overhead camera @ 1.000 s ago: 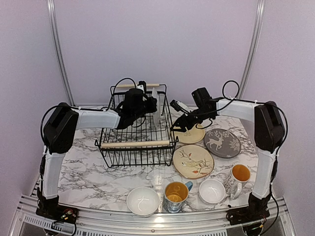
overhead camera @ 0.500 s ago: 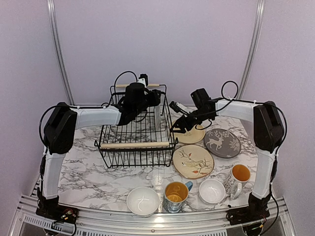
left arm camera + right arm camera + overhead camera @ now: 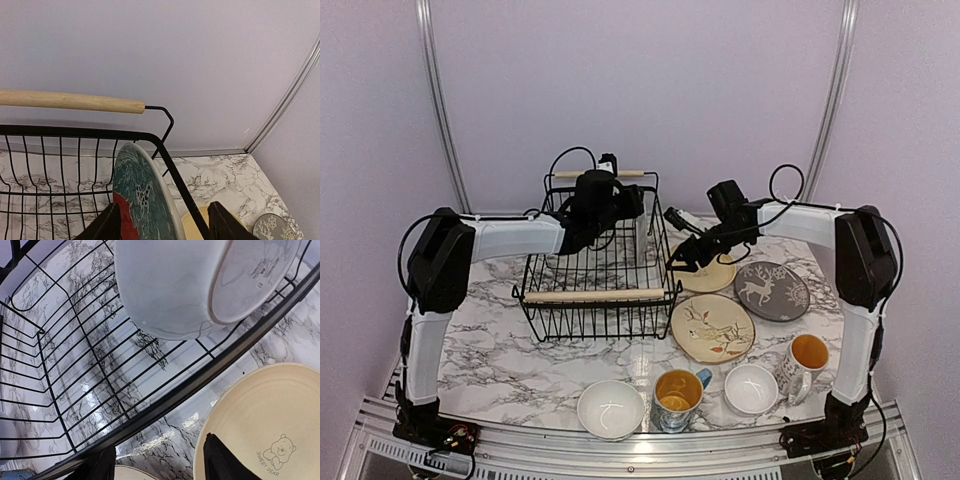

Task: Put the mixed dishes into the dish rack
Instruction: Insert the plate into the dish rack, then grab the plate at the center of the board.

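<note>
The dish rack (image 3: 590, 312) stands left of centre on the table. In it a teal leaf-shaped plate (image 3: 142, 197) stands on edge at the right wall, with red as part of its pattern. My left gripper (image 3: 165, 227) is open, with a finger on each side of the teal plate and clear gaps between. My right gripper (image 3: 160, 465) is open and empty. It hangs low between the rack's rim (image 3: 200, 380) and the pale yellow plate (image 3: 265, 425). From the right wrist the teal plate's white underside (image 3: 200, 285) shows.
The pale yellow plate (image 3: 712, 275), a grey reindeer plate (image 3: 772, 290) and a cream bird plate (image 3: 712, 327) lie right of the rack. Two white bowls (image 3: 611, 408) (image 3: 751, 388) and two mugs (image 3: 678, 397) (image 3: 805, 360) stand along the near edge. The rack's wooden handle (image 3: 75, 100) runs above its rim.
My left gripper has opened and let go of the teal plate, which now stands on edge in the rack. The right arm has barely moved.
</note>
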Controlling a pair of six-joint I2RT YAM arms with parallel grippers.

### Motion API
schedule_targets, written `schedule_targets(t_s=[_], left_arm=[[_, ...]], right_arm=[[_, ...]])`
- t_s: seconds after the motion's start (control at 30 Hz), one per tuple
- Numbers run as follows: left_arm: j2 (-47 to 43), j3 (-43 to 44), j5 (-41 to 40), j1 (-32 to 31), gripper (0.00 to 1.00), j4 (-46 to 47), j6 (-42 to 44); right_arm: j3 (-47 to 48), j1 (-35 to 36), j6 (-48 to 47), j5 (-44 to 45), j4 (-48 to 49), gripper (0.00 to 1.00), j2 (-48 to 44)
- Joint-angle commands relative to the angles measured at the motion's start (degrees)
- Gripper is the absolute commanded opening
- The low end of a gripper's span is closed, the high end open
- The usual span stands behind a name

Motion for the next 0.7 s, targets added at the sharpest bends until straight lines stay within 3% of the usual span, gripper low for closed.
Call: schedule_targets(t_s=[0.0, 0.17, 0.4, 0.67], left_arm=[[-5.73, -1.78, -1.83, -0.14, 0.64, -0.38, 1.66], [-10.74, -2.54, -4.82, -1.12, 0.66, -3.6, 3.71], [-20.33, -6.72, -7.47, -3.16, 0.68, -9.87, 6.39], [-28.98, -11.87, 1.21, -6.48, 0.61, -19.89, 9.19]], right_arm=[[2.63, -1.48, -0.68, 1.37, -1.97, 0.58, -0.09], [4.45, -7.73, -0.41, 2.37, -4.36, 0.6, -1.28], [0.16, -16.18, -2.04, 8.64, -5.46, 0.6, -7.36], [-8.4, -29.77, -4.79, 14.41, -7.53, 0.6, -11.68]])
